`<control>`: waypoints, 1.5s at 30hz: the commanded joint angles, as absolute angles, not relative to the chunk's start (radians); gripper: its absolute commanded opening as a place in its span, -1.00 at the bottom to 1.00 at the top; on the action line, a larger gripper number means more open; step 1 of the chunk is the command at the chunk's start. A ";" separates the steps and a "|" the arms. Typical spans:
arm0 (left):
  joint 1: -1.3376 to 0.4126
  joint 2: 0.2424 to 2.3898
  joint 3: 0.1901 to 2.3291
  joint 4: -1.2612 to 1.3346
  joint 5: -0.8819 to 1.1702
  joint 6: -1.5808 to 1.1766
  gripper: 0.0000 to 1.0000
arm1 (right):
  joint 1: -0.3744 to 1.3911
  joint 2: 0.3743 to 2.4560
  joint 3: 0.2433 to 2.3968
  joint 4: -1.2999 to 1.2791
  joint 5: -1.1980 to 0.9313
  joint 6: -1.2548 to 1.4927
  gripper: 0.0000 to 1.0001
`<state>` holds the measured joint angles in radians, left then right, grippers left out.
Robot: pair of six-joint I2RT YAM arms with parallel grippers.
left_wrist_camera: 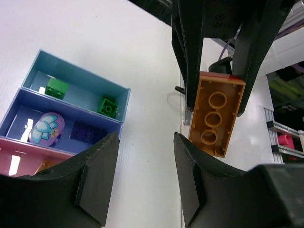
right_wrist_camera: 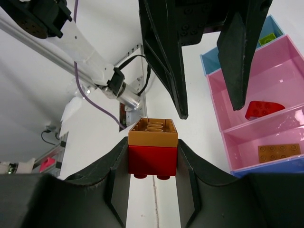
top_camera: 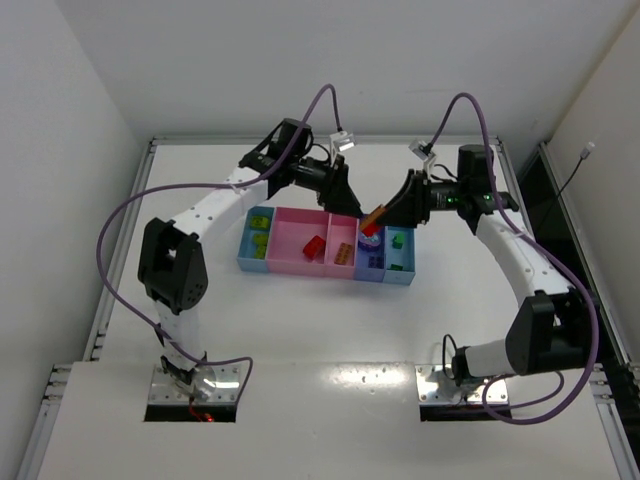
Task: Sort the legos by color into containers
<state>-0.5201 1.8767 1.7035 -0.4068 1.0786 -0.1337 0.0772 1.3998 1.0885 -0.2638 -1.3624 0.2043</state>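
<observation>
Nearest in the right wrist view, right gripper [right_wrist_camera: 152, 157] clamps red brick [right_wrist_camera: 152, 166], orange brick [right_wrist_camera: 153, 133] stacked on it, aloft beside the containers [right_wrist_camera: 266, 61]. Beyond, left gripper [right_wrist_camera: 211, 109] jaws stand apart. An off-centre pinch could twist both legos loose.

Black fingers [right_wrist_camera: 118, 190], orange brick [right_wrist_camera: 153, 132] on red brick [right_wrist_camera: 152, 160]
Right of the fingers: pink bins [right_wrist_camera: 294, 61], a red piece [right_wrist_camera: 263, 108], an orange plate [right_wrist_camera: 279, 152].

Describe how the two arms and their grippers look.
The left arm and right arm have white links joined by chunky black joints and stand on silver base plates. A purple cable loops along each. The left gripper and right gripper each have two flat, tapered black fingers.
</observation>
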 commanded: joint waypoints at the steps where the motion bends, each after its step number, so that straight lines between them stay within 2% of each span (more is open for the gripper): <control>1: -0.514 1.844 1.700 -0.440 1.097 -0.078 0.12 | 0.080 1.374 1.112 -0.215 -1.404 0.192 -1.00; 7: -0.514 1.835 1.680 -0.440 1.183 -0.069 0.49 | 0.080 1.374 1.112 -0.215 -1.404 0.192 -1.00; 13: -0.502 1.815 1.680 -0.430 1.195 -0.078 0.60 | 0.080 1.374 1.112 -0.215 -1.404 0.192 -1.00; 26: -0.471 1.744 1.671 -0.238 1.289 -0.277 0.65 | 0.091 1.408 1.152 -0.224 -1.394 0.192 -1.00; 45: -0.511 1.782 1.671 -0.219 1.298 -0.298 0.62 | 0.147 1.482 1.230 -0.204 -1.385 0.192 -1.00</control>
